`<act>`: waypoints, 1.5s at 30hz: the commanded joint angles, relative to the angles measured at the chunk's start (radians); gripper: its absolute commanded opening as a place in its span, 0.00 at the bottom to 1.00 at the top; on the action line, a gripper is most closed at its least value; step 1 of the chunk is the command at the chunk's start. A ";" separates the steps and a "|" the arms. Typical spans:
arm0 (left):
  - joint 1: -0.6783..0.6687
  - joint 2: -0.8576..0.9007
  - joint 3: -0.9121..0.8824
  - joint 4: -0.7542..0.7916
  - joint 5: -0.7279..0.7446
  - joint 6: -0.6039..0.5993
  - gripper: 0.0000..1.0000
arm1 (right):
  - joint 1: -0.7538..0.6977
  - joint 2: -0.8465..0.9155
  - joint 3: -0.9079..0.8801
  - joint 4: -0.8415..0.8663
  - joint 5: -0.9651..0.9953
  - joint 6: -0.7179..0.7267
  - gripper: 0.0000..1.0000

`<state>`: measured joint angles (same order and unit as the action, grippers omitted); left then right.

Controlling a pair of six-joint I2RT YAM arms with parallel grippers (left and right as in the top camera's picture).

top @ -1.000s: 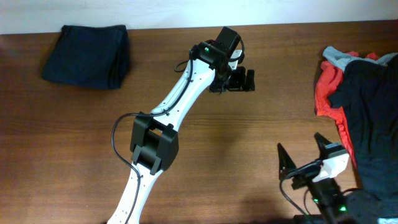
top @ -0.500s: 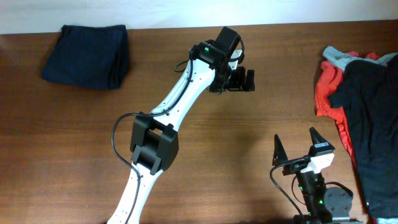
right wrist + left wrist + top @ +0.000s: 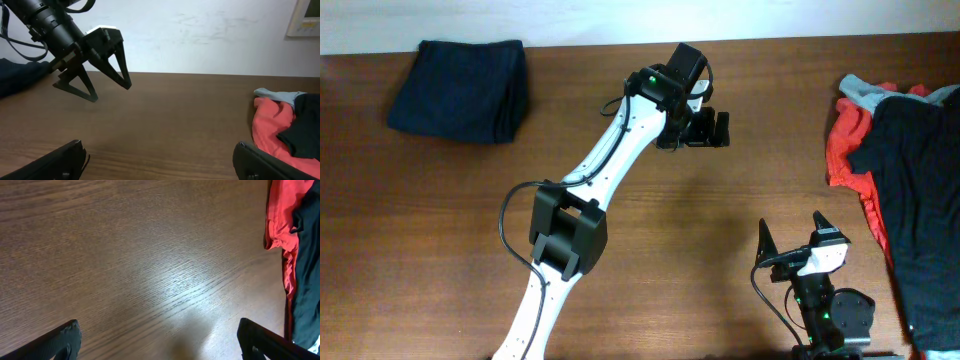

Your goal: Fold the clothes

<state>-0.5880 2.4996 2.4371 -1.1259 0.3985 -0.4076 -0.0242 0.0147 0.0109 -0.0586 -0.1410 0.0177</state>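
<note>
Judging by layout, ~1 item done: folded navy garment (image 3: pixel 460 90) at far-left corner. Rest, a pile of clothes (image 3: pixel 920 170), heaped unfolded at right edge. Both empty: left gripper (image 3: pixel 712 128) mid-table twd far edge, fingers apart; right gripper (image 3: pixel 791 225) nr front edge, apart too.

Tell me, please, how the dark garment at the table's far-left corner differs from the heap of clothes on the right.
The dark navy garment is one compact, roughly square bundle; the heap is loose and sprawling, running off the frame. The dark navy garment is a single colour; the heap mixes black, orange-red and grey pieces, overlapping. Both are soft cloth lying on the wooden table.
</note>
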 commanded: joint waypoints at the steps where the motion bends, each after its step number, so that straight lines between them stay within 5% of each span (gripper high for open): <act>1: 0.002 -0.032 0.013 -0.002 -0.006 0.013 1.00 | 0.005 -0.011 -0.005 -0.008 0.019 -0.005 0.99; 24: 0.014 -0.032 0.014 -0.011 -0.029 0.013 1.00 | 0.005 -0.011 -0.005 -0.008 0.019 -0.005 0.99; 32: 0.118 -0.059 0.085 0.014 0.120 0.013 0.99 | 0.005 -0.011 -0.005 -0.008 0.019 -0.005 0.99; 41: 0.301 -0.360 0.100 -0.003 0.195 0.065 1.00 | 0.005 -0.011 -0.005 -0.008 0.019 -0.005 0.99; 45: 0.342 -0.520 0.100 -0.127 0.006 0.073 0.99 | 0.005 -0.011 -0.005 -0.008 0.019 -0.005 0.99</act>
<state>-0.2581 2.1445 2.5080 -1.1816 0.5297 -0.3748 -0.0242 0.0139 0.0109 -0.0593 -0.1383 0.0177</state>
